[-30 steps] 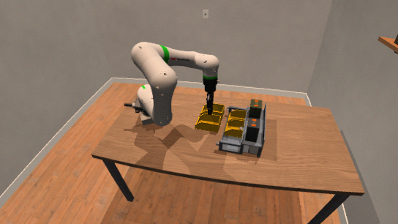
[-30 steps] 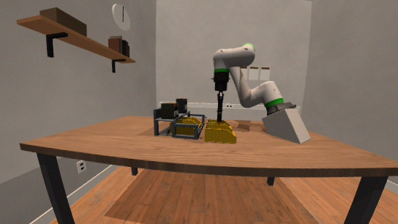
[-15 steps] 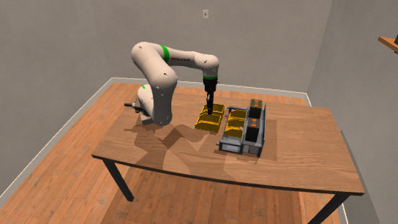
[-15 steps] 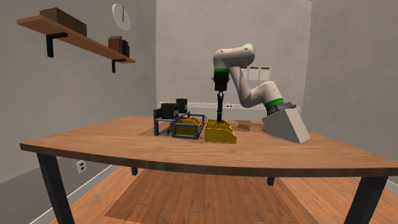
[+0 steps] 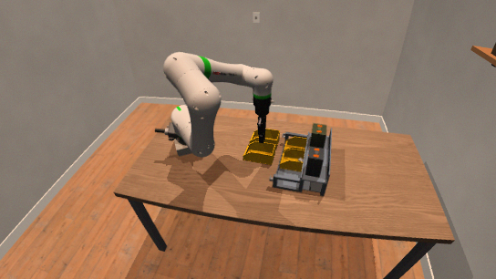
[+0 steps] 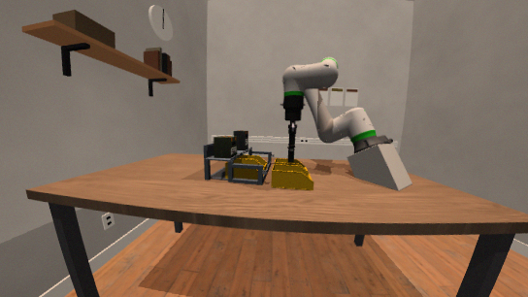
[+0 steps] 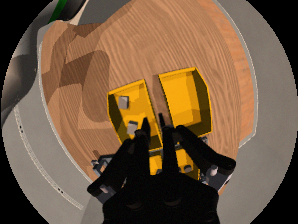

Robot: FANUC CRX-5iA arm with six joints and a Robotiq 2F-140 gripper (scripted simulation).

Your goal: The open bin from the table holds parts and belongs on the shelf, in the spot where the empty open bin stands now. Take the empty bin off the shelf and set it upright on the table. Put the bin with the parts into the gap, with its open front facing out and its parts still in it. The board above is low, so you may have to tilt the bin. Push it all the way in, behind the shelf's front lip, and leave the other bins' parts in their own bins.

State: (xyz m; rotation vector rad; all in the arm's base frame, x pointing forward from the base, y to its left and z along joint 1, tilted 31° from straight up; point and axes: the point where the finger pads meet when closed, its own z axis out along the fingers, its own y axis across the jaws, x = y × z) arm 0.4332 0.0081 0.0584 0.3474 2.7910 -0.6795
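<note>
In the wrist view, the bin with grey parts stands leftmost on the table; the slightly open gripper straddles its right wall, apparently unclamped, contact unclear; the empty bin stands upright just right, also on the table
</note>
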